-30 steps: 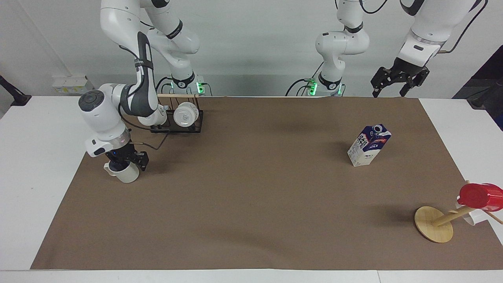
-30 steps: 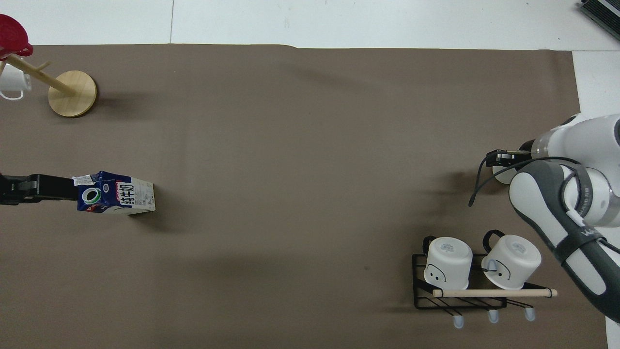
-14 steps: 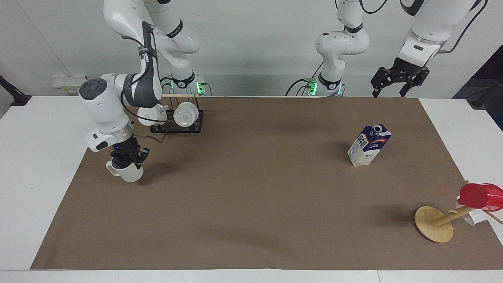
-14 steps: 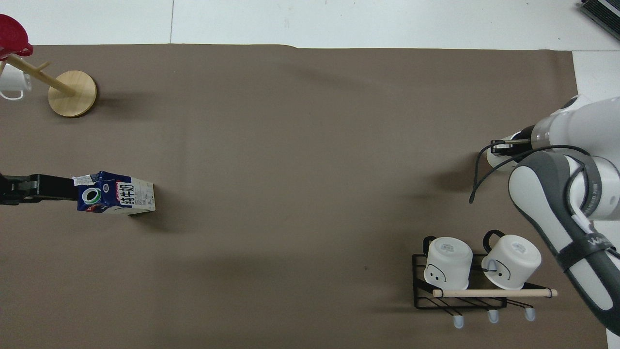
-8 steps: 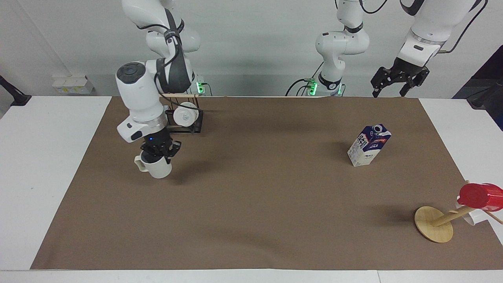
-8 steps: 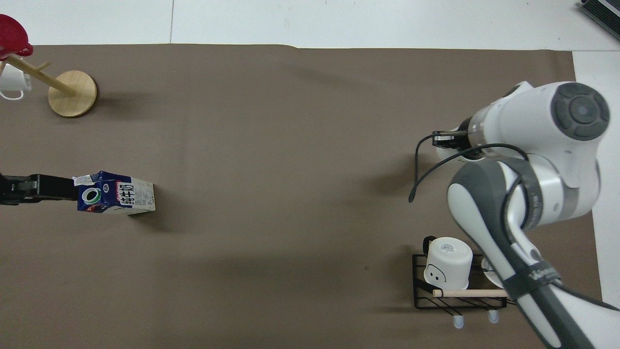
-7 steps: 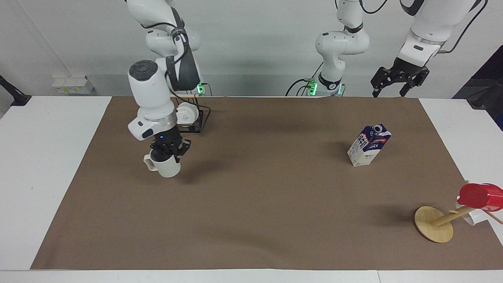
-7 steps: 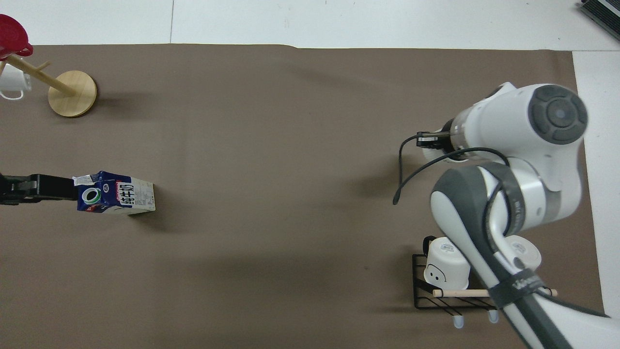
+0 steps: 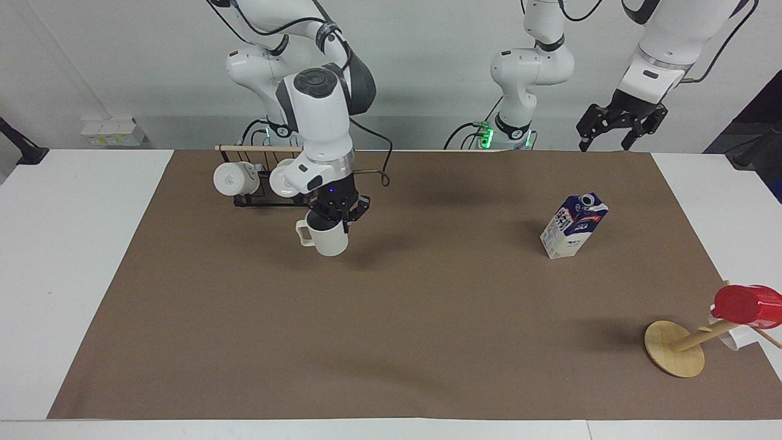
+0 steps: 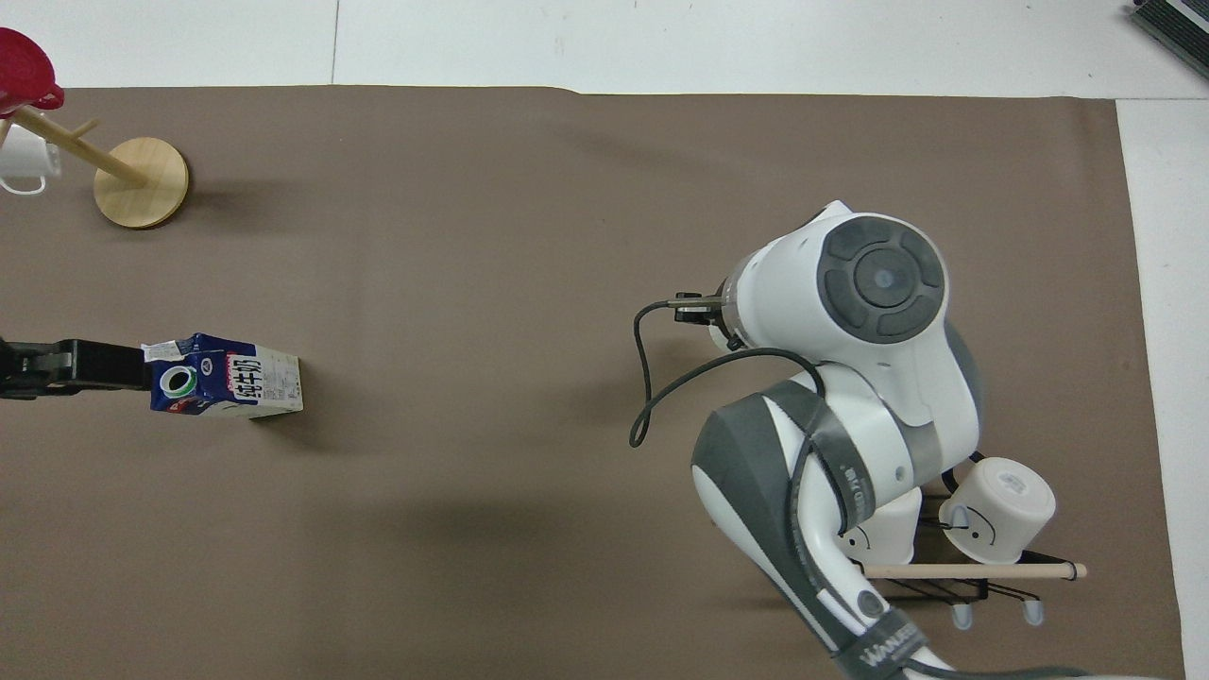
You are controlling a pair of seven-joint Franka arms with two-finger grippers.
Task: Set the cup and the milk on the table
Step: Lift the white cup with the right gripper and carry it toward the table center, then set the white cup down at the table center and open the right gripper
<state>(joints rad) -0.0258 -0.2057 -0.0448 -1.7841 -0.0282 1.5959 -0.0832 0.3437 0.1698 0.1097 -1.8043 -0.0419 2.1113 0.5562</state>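
On the wide white tabletop (image 9: 73, 256) with its brown paper-like mat, a black wire rack (image 9: 264, 197) holding two white mugs stood near the robots at the right arm's end. Just beside it, the right tool (image 9: 333, 215) was clenched on the rim of the small cream-white cup with a loop handle (image 9: 324, 237), holding it over the mat; by its offset shadow the cup looked not yet set down. The small white and dark blue gable-top milk carton (image 9: 573, 226) stood upright on the mat toward the left arm's end, seemingly placed. The left tool (image 9: 621, 127) hung released above the tabletop's edge, waiting. Judged so, the milk was done and the cup remained to be put down.
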